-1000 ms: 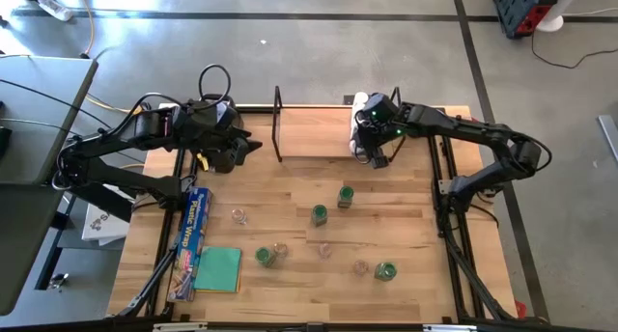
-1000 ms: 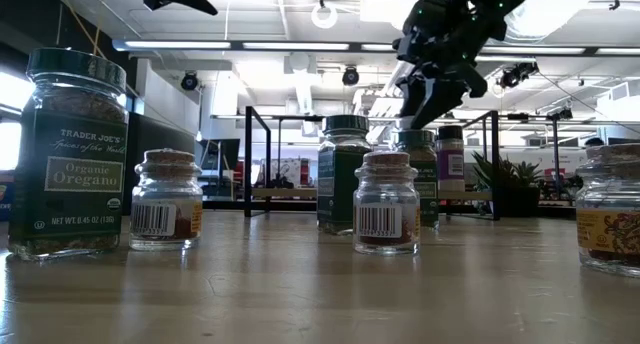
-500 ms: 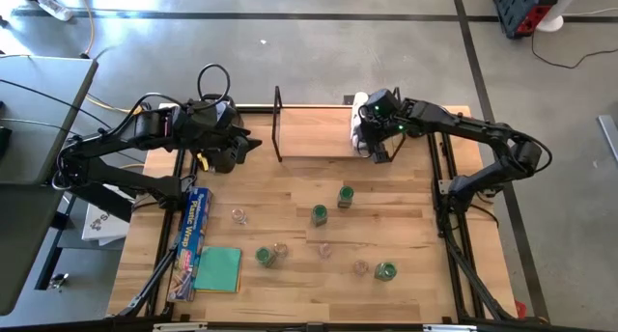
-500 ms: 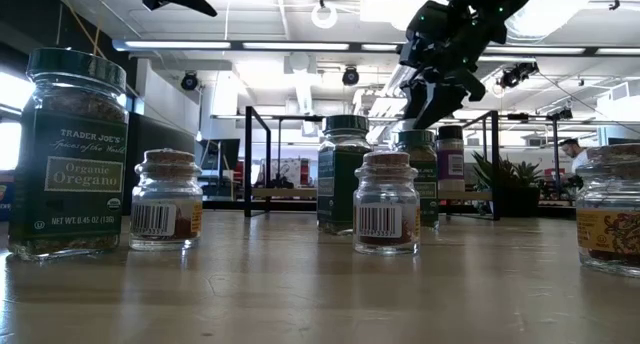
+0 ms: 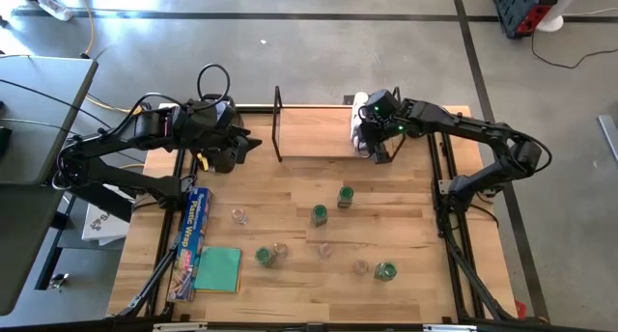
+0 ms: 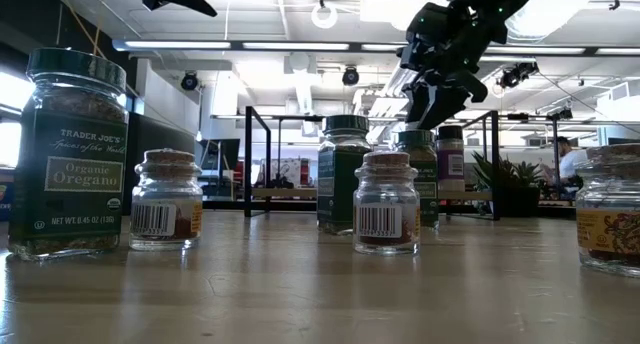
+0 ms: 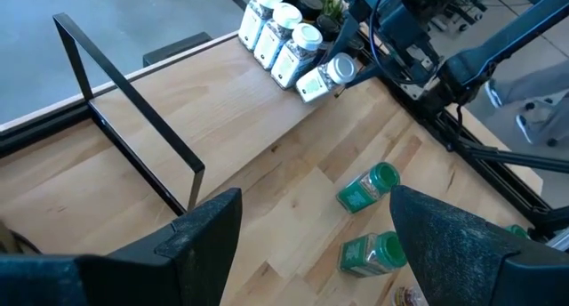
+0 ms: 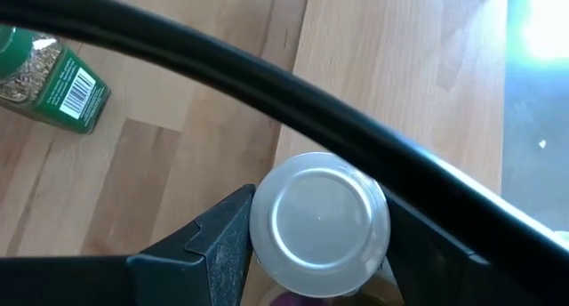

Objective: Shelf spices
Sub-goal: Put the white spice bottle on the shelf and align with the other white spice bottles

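Right gripper (image 5: 371,139) is clamped on a white-lidded jar (image 8: 318,223), its dark fingers (image 8: 222,239) pressing either side, at the right end of the shelf (image 5: 314,131). In the left wrist view the held jar is tilted, just beside three upright white-lidded jars (image 7: 277,26) at that end. Green-lidded jars (image 5: 320,214) and clear ones are scattered on the table (image 5: 280,207) in front. Left gripper (image 5: 241,147) hangs left of the shelf, fingers (image 7: 204,235) spread apart.
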Robot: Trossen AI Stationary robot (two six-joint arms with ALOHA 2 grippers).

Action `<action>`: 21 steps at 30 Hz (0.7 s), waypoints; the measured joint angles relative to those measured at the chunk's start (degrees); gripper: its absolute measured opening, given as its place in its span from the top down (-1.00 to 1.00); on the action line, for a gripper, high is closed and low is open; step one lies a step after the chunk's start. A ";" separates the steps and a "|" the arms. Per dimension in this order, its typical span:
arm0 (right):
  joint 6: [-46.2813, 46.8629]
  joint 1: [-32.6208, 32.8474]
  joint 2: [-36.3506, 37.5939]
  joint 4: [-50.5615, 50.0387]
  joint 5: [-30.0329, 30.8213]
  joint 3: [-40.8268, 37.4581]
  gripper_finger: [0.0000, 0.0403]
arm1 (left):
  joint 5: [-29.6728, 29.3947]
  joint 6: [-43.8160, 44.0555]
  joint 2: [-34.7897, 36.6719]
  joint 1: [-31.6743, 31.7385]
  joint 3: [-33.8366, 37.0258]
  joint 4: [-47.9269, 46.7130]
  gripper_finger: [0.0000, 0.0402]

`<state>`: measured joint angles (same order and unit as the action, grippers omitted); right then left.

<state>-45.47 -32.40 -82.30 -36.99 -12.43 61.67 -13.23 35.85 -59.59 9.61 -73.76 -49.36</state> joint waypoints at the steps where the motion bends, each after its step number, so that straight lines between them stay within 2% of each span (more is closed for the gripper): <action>1: 0.00 0.00 0.00 0.00 -0.01 0.00 -0.07 | 0.00 0.00 0.00 0.00 0.00 0.00 -0.41; 12: 0.00 0.00 -0.02 0.19 0.42 0.00 -0.08 | -0.01 0.31 0.00 0.00 0.00 0.16 -0.41; 21: -0.08 0.02 -0.02 1.00 0.50 0.02 -0.31 | -0.02 0.53 0.00 0.00 0.00 2.73 -0.41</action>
<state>-45.55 -32.38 -82.32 -35.99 -11.93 61.69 -13.26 36.38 -59.59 9.61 -73.76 -46.64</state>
